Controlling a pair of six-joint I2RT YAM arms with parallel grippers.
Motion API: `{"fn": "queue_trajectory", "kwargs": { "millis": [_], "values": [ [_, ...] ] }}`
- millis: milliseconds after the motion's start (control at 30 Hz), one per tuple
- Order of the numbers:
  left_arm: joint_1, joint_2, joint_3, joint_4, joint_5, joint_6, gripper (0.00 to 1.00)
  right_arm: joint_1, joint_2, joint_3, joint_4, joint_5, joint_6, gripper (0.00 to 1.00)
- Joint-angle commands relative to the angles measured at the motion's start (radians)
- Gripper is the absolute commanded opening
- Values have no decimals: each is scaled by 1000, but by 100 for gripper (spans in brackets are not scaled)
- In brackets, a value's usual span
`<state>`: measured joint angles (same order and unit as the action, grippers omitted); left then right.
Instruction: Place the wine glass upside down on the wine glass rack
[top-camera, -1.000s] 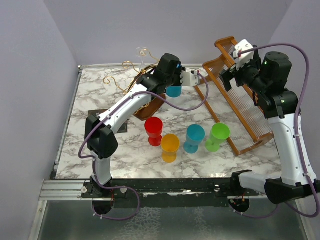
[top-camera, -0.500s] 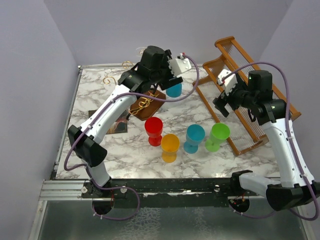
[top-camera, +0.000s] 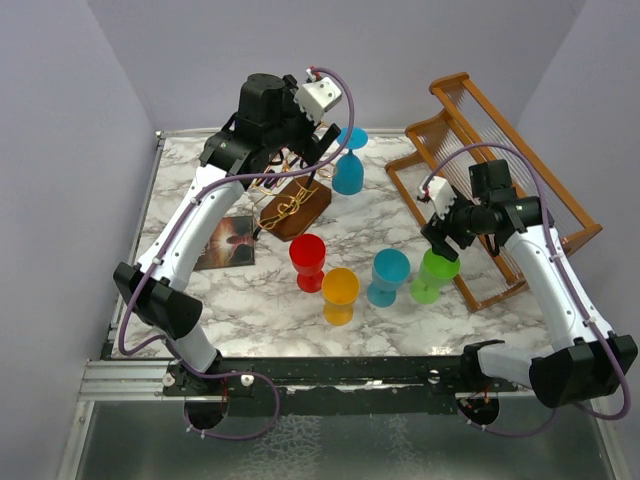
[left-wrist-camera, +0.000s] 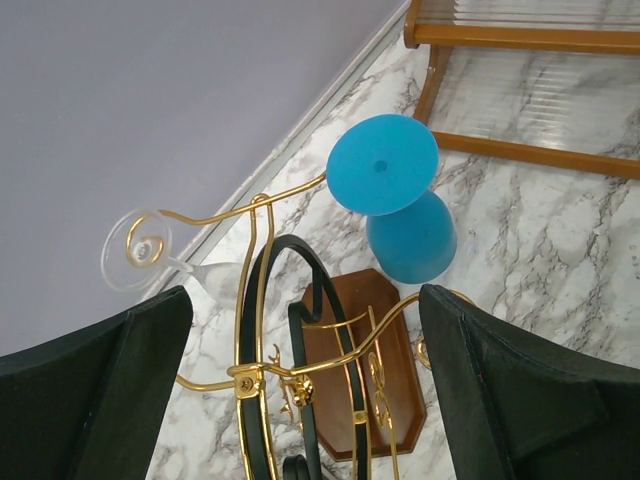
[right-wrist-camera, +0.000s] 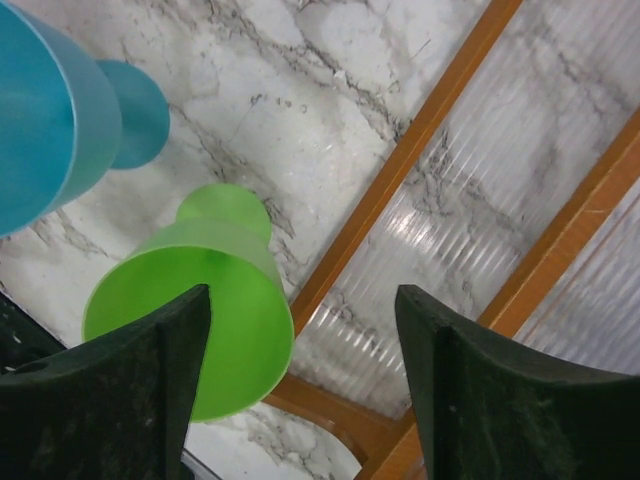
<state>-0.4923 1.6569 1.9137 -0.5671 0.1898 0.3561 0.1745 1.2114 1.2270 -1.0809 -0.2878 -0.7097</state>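
Left gripper (left-wrist-camera: 305, 300) wide open above wine glass rack (left-wrist-camera: 330, 350) — clear glass (left-wrist-camera: 135, 250) there barely discernible.

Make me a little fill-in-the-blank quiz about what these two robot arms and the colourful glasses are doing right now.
1. The blue glass hangs on the gold wire rack with its foot pointing ___.
2. The left gripper, above the rack, is open and holds ___.
3. The right gripper hovers, jaws apart, over a standing glass whose colour is ___.

Missing words: up; nothing; green.
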Motion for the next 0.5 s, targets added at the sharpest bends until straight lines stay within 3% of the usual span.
{"fn": "queue_trajectory", "kwargs": {
  "millis": [0,467],
  "values": [
    [6,-32,-16,28,46,-42,99,-6,33,-12,-52,42,-31,68],
    [7,-30,-9,18,48,-38,99,-6,143,11,-84,-29,-91,28]
  ]
}}
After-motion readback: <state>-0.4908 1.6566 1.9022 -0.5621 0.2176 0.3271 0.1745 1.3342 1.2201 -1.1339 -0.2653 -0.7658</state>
